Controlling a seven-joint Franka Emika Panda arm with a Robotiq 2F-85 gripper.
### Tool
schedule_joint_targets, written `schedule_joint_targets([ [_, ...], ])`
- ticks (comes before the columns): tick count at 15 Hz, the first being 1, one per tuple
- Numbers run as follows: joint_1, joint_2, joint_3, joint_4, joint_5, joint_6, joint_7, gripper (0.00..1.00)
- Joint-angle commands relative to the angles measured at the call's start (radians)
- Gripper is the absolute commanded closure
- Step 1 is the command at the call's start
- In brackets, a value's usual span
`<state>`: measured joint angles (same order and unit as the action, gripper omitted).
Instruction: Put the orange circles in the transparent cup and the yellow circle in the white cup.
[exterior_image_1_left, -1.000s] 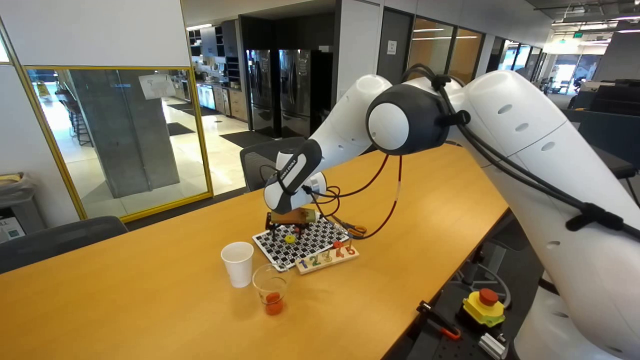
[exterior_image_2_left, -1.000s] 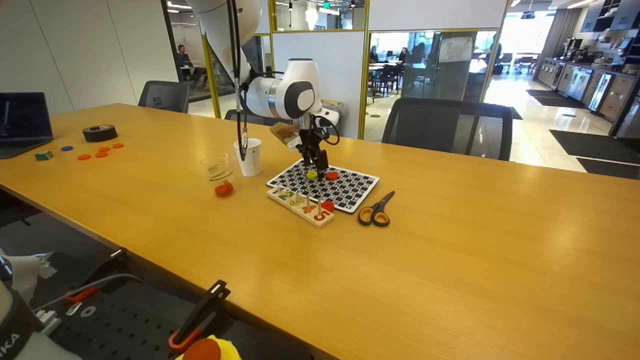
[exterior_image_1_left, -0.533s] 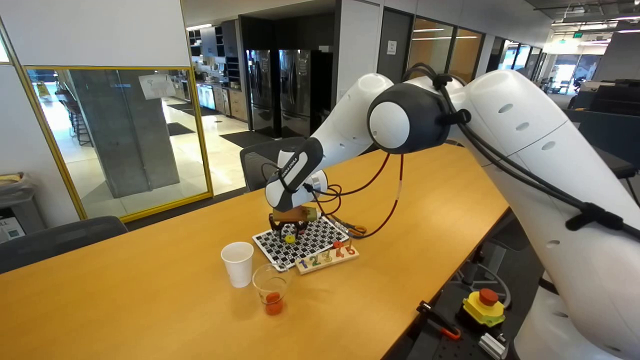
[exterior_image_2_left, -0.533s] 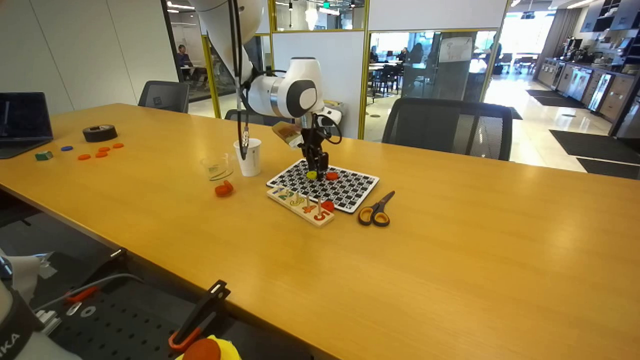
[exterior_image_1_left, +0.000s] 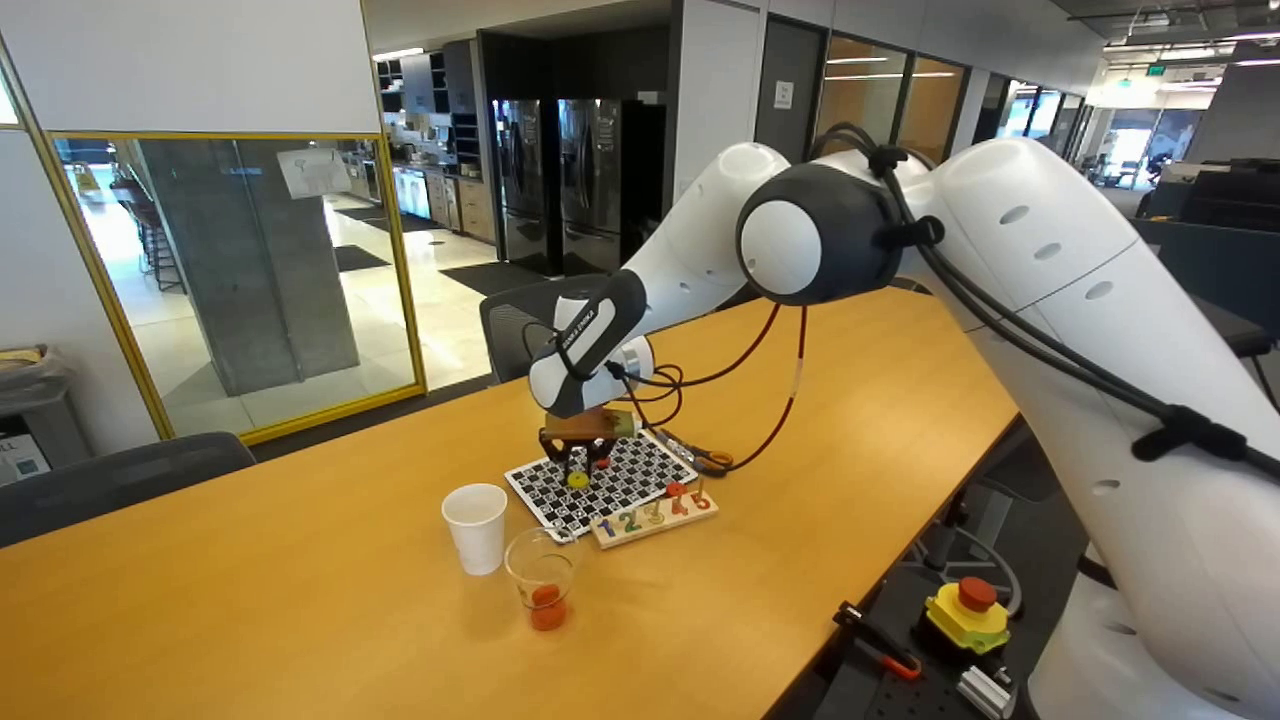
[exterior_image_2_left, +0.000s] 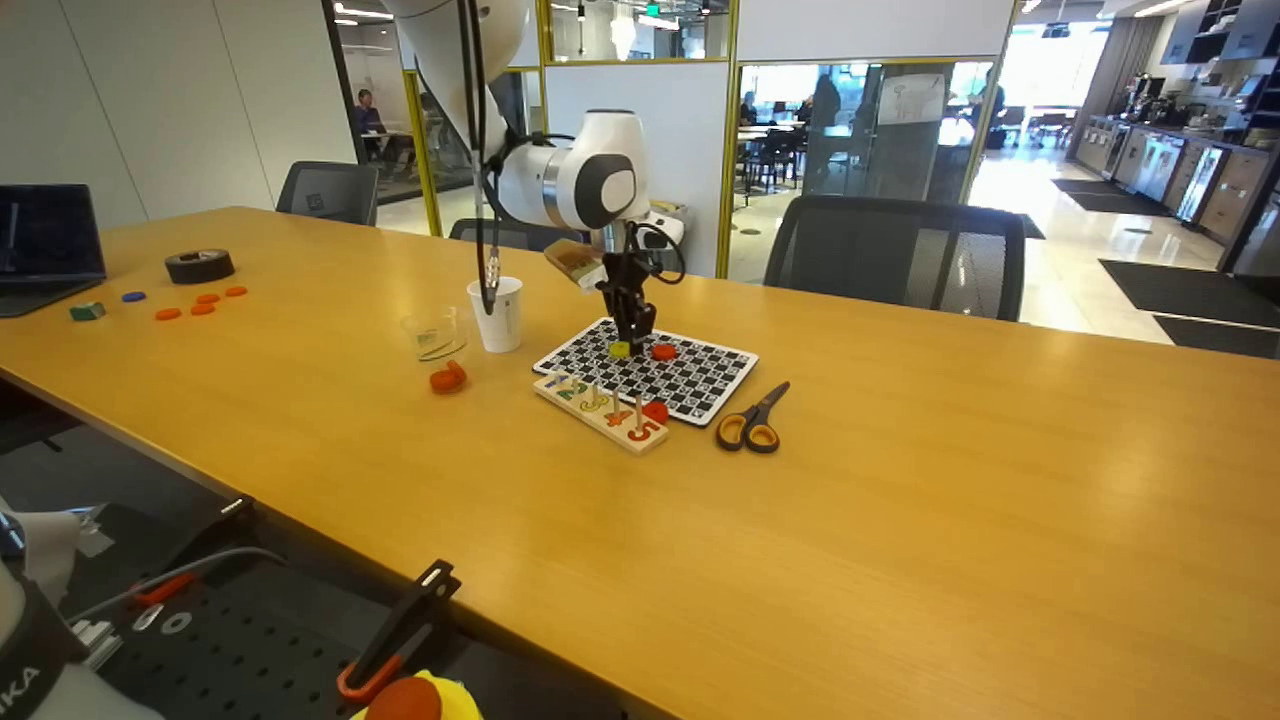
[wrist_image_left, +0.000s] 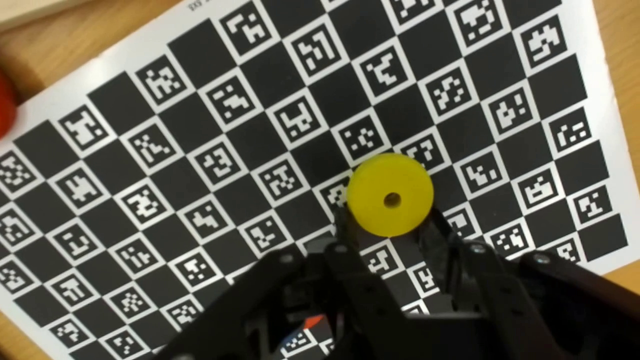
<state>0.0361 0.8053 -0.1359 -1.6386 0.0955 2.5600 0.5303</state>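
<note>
- Grasping the yellow circle, the gripper has fingertips against opposite sides of it, over the checkered board; whether the circle touches the board cannot be told.
- One orange circle lies flat on that board, near the gripper.
- Another orange circle sits at the board's rim, beside the "5" of the numbered board, which lies along the side facing the robot-side edge of the worktop.
- The transparent cup stands upright, nearer that edge than the white cup; orange circles rest at its bottom, their count unclear.
- The white cup, also upright, is just beside it, toward the opposite long edge.
- Scissors lie just beside a corner of the checkered board.
- Toward the worktop's short end are flat orange pieces, a blue disc, a tape roll and, closest to that end, a laptop.
</note>
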Motion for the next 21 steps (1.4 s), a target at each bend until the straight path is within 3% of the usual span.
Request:
schedule_joint_targets([
  [1,0.022,-0.057,0.001,-0.028,0.008,-0.005,-0.023,0.87],
  [7,0.095,-0.168,0.01,-0.087,-0.019,0.021,-0.033,0.87],
  [14,0.164,-0.26,0.084,-0.129,-0.037,0.001,-0.091,0.87],
  [21,0.176,-0.266,0.128,-0.146,-0.04,-0.018,-0.13,0.87],
])
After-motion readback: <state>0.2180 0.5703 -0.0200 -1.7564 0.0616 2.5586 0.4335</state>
